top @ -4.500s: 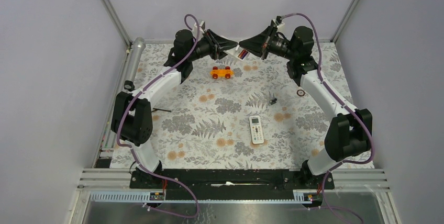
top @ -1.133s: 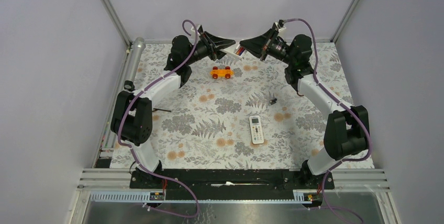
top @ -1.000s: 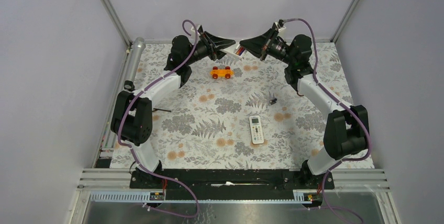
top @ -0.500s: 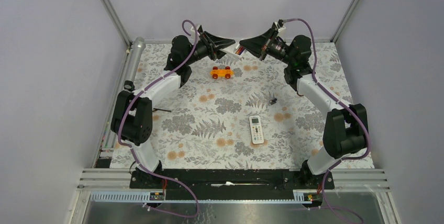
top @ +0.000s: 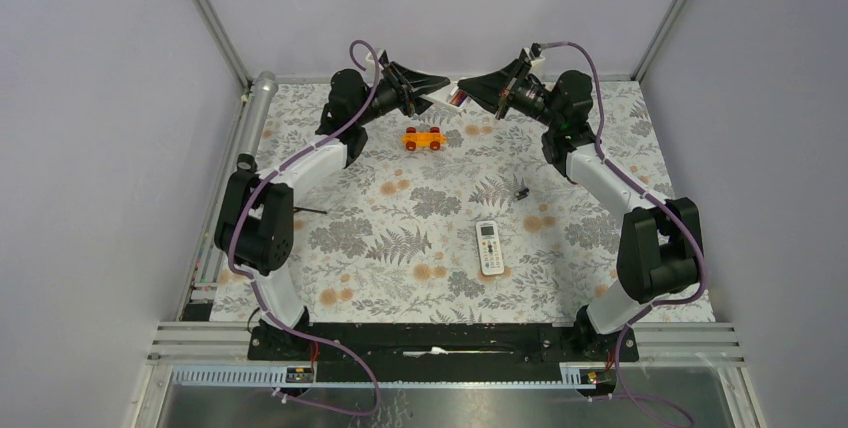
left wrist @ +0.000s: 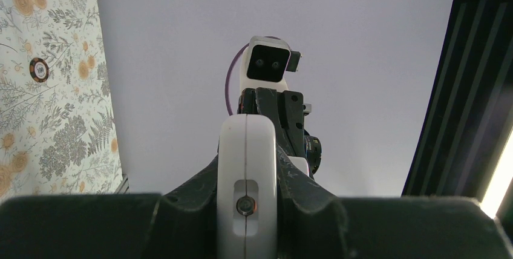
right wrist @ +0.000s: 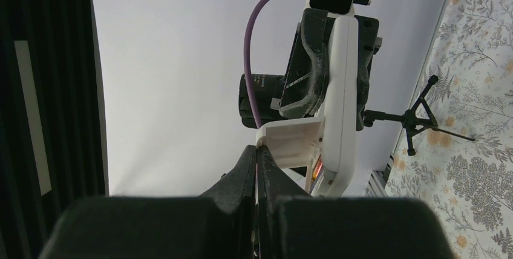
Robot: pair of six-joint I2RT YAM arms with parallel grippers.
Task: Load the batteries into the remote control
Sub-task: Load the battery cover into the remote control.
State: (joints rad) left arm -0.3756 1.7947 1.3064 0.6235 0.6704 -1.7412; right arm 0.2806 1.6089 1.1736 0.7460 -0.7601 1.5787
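Both arms reached to the far edge of the table [top: 400,283] and met above its middle. The left gripper [left wrist: 248,207] was clamped tight on the remote control [left wrist: 248,150], which hung in the air over that far edge. Its own wrist view showed only the white end of the handset squeezed between the two fingers.

The right wrist view showed the handset edge-on. The battery cover [right wrist: 290,141] was swung out like a flap, and a sliver of red from the batteries [right wrist: 315,171] showed in the bay beneath it. How many sat there could not be told. The right gripper [right wrist: 257,153] had its fingers pressed fully together, with the tips at the free edge of the flap. Whether they pinched it could not be told. From above, the handset was just a small white strip with a red spot between the two grippers.

Only the top view showed an orange toy car [top: 423,138] near the far edge, a white remote [top: 489,247] near the middle of the table, and a small black piece [top: 521,192] just beyond that remote. A black ring [left wrist: 39,70] showed in the left wrist view alone. A little black tripod [right wrist: 417,120] stood on the table in the right wrist view.
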